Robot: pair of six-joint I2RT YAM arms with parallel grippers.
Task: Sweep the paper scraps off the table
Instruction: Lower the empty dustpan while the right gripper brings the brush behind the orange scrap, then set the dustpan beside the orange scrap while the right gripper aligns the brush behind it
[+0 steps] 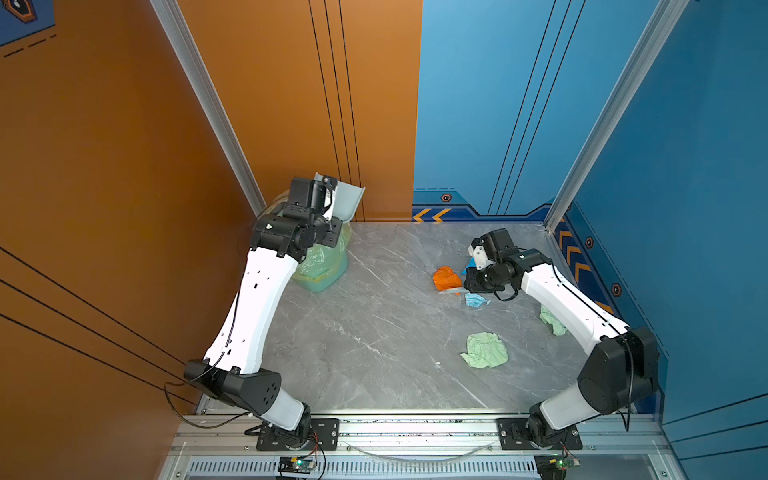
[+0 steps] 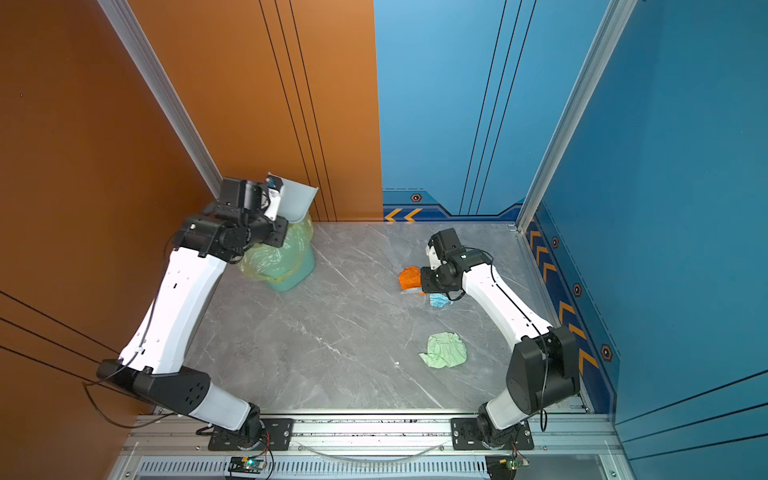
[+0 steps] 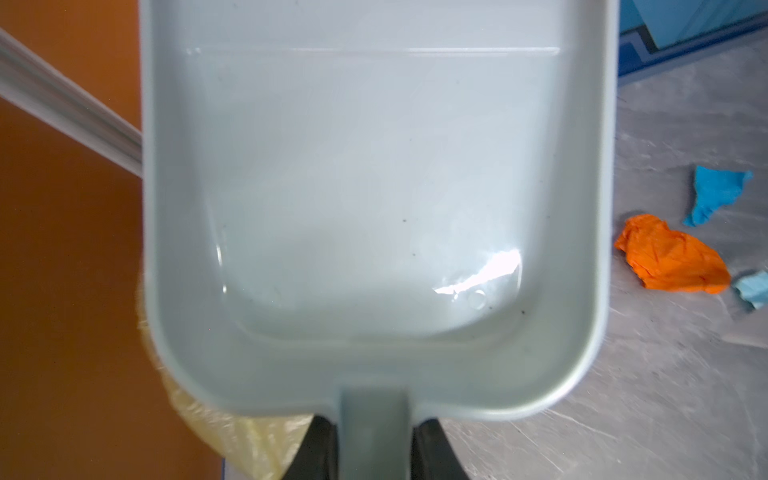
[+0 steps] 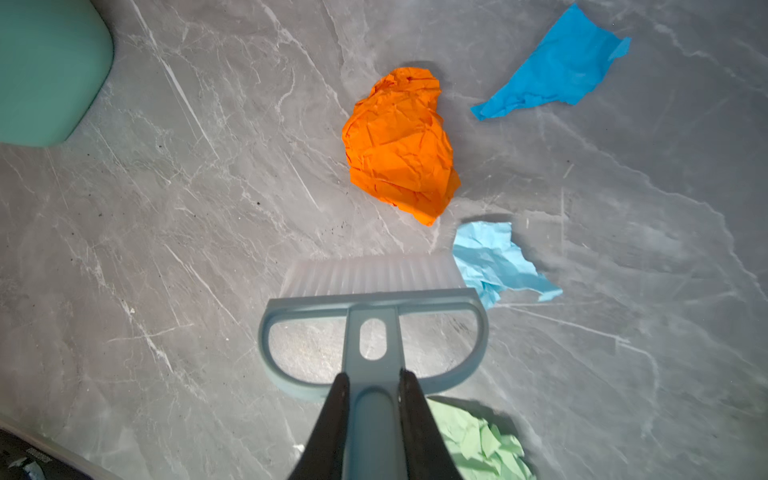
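Grey marble counter (image 1: 374,332), boxed by an orange wall (image 1: 124,166) and a blue wall (image 1: 478,104), carries the paper scraps (image 1: 445,278) across its right half. Left jaws are clamped on the handle of a pale dustpan (image 3: 374,208), raised above a green bin (image 1: 328,274) lined with a yellowish bag (image 1: 316,259) at the far left corner. Right jaws are clamped on the handle of a small brush (image 4: 374,299). Its bristles (image 4: 370,274) are held above the counter, one end near a light blue scrap (image 4: 494,266). An orange scrap (image 4: 399,141) lies just beyond the bristles, and a bright blue scrap (image 4: 552,70) lies nearer the far right corner. One pale green scrap (image 1: 486,351) sits nearer the front edge; a second green scrap (image 1: 552,320) lies by the right edge, partly under the right arm (image 1: 573,299)
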